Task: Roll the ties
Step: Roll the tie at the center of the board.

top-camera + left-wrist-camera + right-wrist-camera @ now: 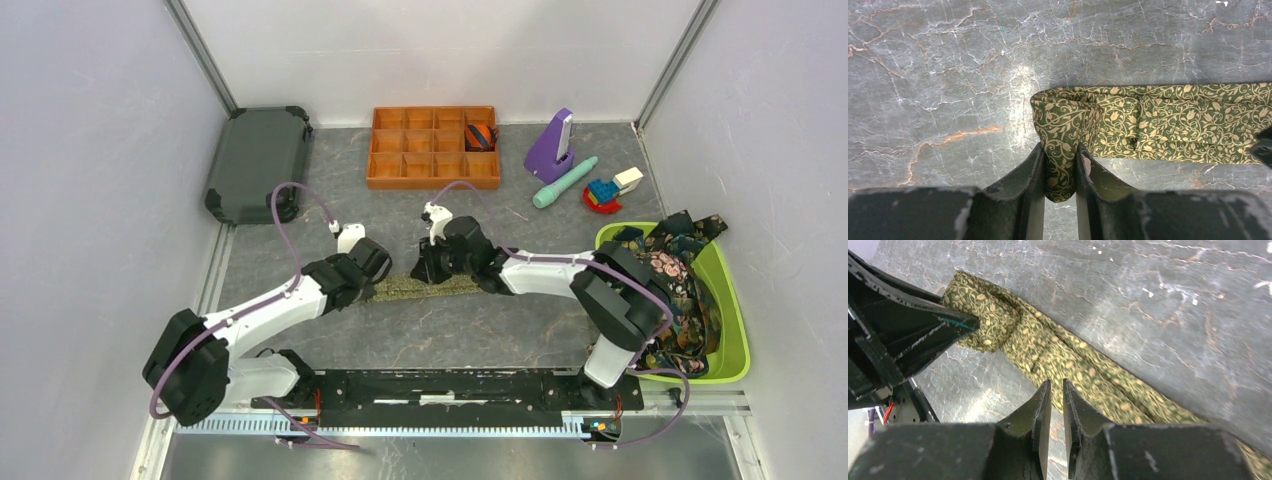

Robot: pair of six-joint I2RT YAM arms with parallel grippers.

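Note:
An olive-green tie (430,287) with a pale vine print lies flat on the grey marbled table, in front of both arms. My left gripper (1060,147) is shut on its folded-over left end (1063,125). That fold stands up between the fingers. My right gripper (1057,382) is shut apart from a thin slit, with nothing in it, its tips just above the near edge of the tie (1073,360). The left gripper's fingers (948,322) show at that view's left. From above, both grippers (378,284) (425,274) are apart over the tie.
At the back stands an orange compartment tray (433,170) with a rolled striped tie (480,135) in one cell. A green bin (735,330) at the right holds dark patterned ties (680,270). A dark case (258,163), a purple object (550,148), a teal stick (564,182) and toy blocks (610,190) lie beyond.

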